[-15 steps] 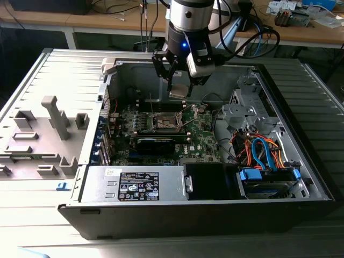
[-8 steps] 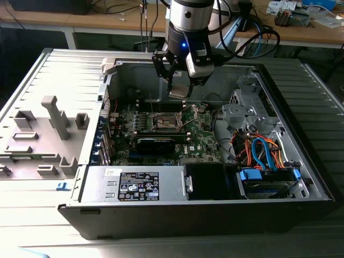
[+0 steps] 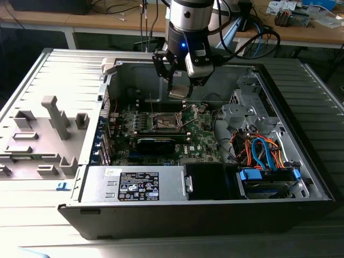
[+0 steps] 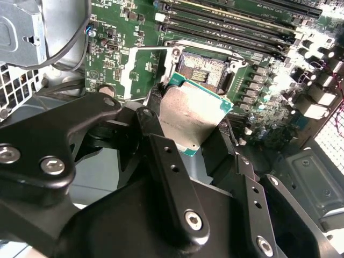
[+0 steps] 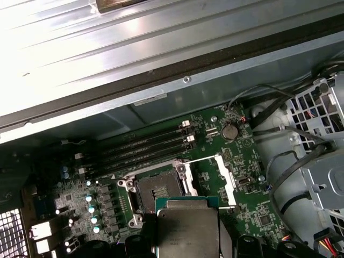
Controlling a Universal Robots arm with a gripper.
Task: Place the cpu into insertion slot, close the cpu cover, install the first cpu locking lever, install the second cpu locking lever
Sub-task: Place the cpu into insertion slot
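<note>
Exterior view: your jaws hold the cpu (image 3: pixel 179 91) at 1 o'clock of the insertion slot (image 3: pixel 164 122). It is empty, the cpu cover (image 5: pixel 226 180) open.

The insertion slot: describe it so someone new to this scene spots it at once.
Inside the open computer case, find the green motherboard. Near its middle, close by the gripper holding the cpu, sits the insertion slot: a square, metal-rimmed socket with a dark centre, unlike the long black slots beside it.
</note>
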